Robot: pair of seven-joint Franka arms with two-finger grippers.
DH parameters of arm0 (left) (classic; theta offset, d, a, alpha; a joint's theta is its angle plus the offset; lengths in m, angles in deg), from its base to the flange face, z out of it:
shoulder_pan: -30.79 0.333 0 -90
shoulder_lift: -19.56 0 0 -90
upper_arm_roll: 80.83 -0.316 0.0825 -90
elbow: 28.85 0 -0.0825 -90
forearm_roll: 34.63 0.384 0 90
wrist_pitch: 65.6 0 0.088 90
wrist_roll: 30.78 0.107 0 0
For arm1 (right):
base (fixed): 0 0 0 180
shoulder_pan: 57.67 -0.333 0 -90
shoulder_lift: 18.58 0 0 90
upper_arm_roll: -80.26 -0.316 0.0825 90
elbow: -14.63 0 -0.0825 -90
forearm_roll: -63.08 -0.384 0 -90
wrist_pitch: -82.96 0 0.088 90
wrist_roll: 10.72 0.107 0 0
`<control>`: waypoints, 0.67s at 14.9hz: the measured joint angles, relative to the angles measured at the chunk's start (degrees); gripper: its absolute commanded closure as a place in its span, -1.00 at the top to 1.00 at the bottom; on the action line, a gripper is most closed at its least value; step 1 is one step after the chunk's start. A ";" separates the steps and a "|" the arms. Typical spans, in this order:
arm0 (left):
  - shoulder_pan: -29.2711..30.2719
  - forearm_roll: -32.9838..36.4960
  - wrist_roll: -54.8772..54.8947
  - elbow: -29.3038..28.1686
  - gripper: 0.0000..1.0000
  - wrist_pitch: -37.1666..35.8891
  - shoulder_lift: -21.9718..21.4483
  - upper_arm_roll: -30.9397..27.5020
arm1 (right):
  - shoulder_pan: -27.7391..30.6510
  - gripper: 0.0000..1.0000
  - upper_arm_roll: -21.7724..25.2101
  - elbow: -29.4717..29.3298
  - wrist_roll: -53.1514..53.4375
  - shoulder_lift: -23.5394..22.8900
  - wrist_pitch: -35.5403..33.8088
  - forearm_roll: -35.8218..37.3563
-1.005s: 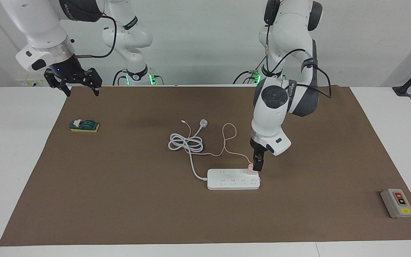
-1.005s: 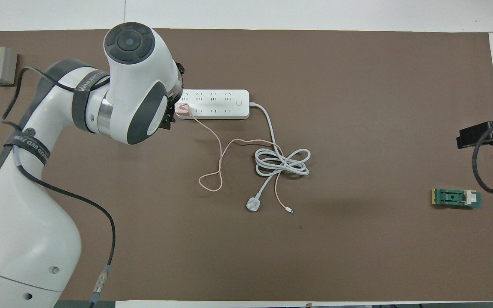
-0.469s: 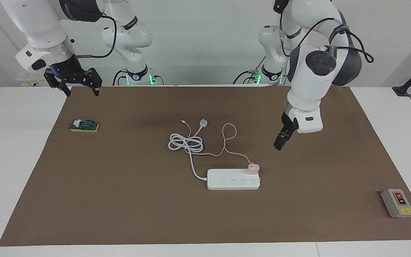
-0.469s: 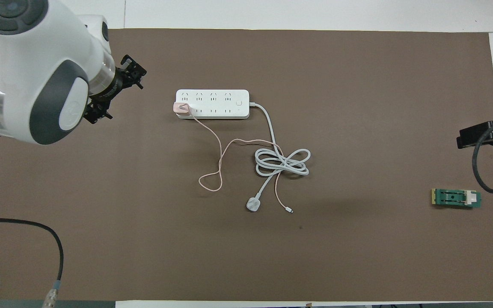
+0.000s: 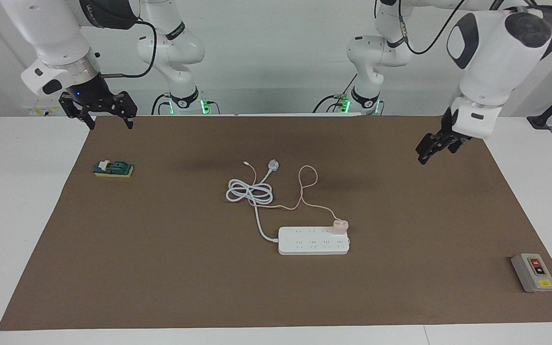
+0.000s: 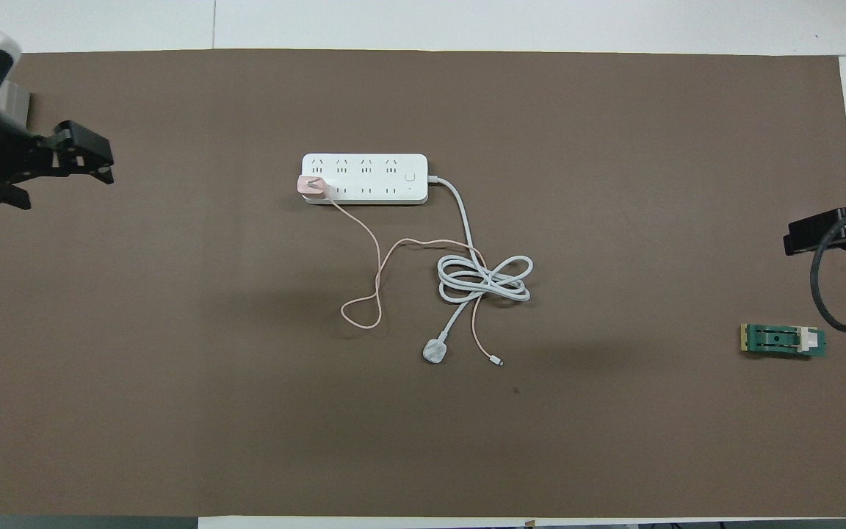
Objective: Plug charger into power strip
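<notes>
Charger (image 5: 339, 225) is seated in the power strip (image 5: 313, 241), at the end socket toward the left arm's end, in the row nearer the robots. You can see it stand upright on the strip, prongs hidden. Its thin pink cable (image 6: 375, 283) loops away toward the robots and crosses the strip's coiled white cord (image 6: 483, 280); the cord's round white plug (image 6: 434, 352) lies loose on the brown mat (image 5: 161, 268).

Left gripper (image 5: 430, 149) is up in the air over the mat near the left arm's end, well apart from the strip, fingers spread, holding nothing. In the overhead view the same left gripper (image 6: 63, 158) sits at the frame's edge.

Right gripper (image 5: 98, 111) hangs over the mat's edge at the right arm's end, waiting, jaws released and empty. A small green block (image 5: 113, 168) lies on the mat just below it.

Grey switch box (image 5: 533, 272) rests at the mat's corner, farther from the robots than the strip.
</notes>
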State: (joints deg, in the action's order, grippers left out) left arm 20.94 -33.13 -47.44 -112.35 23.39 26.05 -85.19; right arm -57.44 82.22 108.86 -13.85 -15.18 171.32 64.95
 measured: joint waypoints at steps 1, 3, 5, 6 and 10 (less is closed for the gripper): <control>0.91 -0.03 2.45 -0.67 1.00 -1.37 -1.54 -0.03 | 0.00 1.00 0.00 0.00 0.00 0.00 0.00 0.00; 2.13 -0.02 5.03 -3.48 1.00 -3.05 -4.75 -0.03 | 0.00 1.00 0.00 0.00 0.00 0.00 0.00 0.00; 2.89 -0.03 5.28 -5.71 1.00 -3.14 -6.60 0.00 | 0.00 1.00 0.00 0.00 0.00 0.00 0.00 0.00; 3.15 -0.03 5.28 -6.13 1.00 -3.12 -7.05 -0.01 | 0.00 1.00 0.00 0.00 0.00 0.00 0.00 0.00; 3.27 -0.07 5.29 -6.77 1.00 -3.16 -7.33 0.54 | 0.00 1.00 0.00 0.00 0.00 0.00 0.00 0.00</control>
State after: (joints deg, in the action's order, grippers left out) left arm 24.21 -33.21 -42.14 -119.12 20.24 18.72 -84.64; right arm -57.44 82.22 108.86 -13.85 -15.18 171.32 64.95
